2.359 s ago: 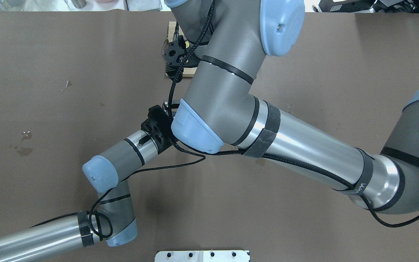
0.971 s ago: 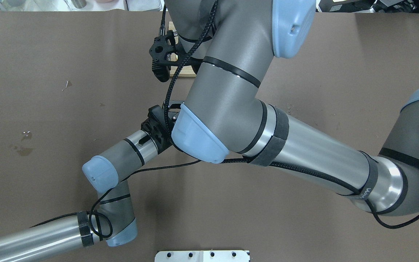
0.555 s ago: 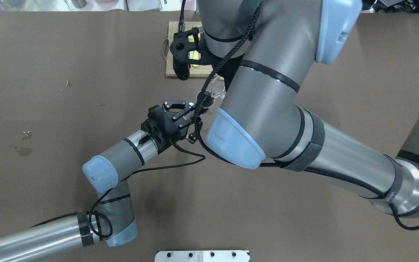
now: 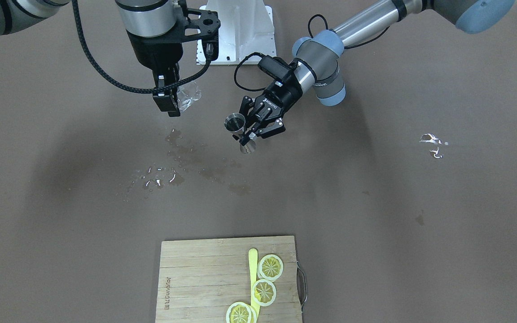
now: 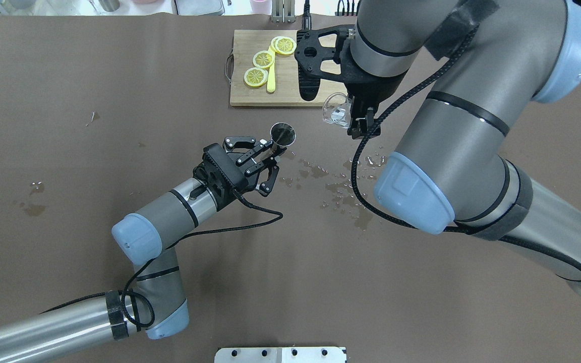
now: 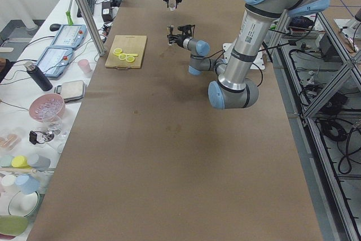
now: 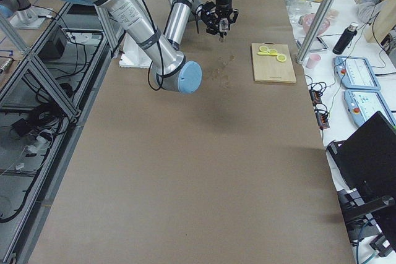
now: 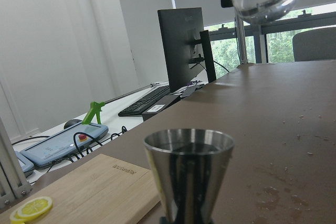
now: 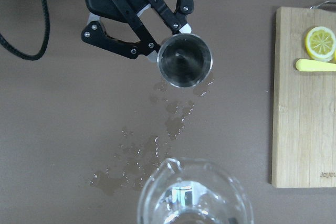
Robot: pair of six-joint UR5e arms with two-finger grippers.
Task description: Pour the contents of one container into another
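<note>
Jaws of the left gripper (image 5: 269, 152) are clamped on the narrow waist of the metal jigger (image 5: 282, 134). They carry it upright with its mouth open to the ceiling, lifted well off the table (image 5: 68, 151). I judge it is held this way to be a steady receiver. The right gripper (image 5: 359, 126) is closed on the wall of a clear glass pitcher (image 5: 335, 112) with some water in it. The pitcher hangs higher than the jigger and off to its side, apart from it and not over its mouth. In the right wrist view the pitcher's spout faces the jigger, which suggests it is being lined up to pour. How far it is tipped I cannot tell. Spilled drops (image 5: 341, 186) lie on the table below and beside the jigger, toward the pitcher's side, so aim looks like the risk. Beyond the jigger, away from the robot, a wooden cutting board (image 5: 290, 93) carries lemon slices (image 5: 256, 76).
</note>
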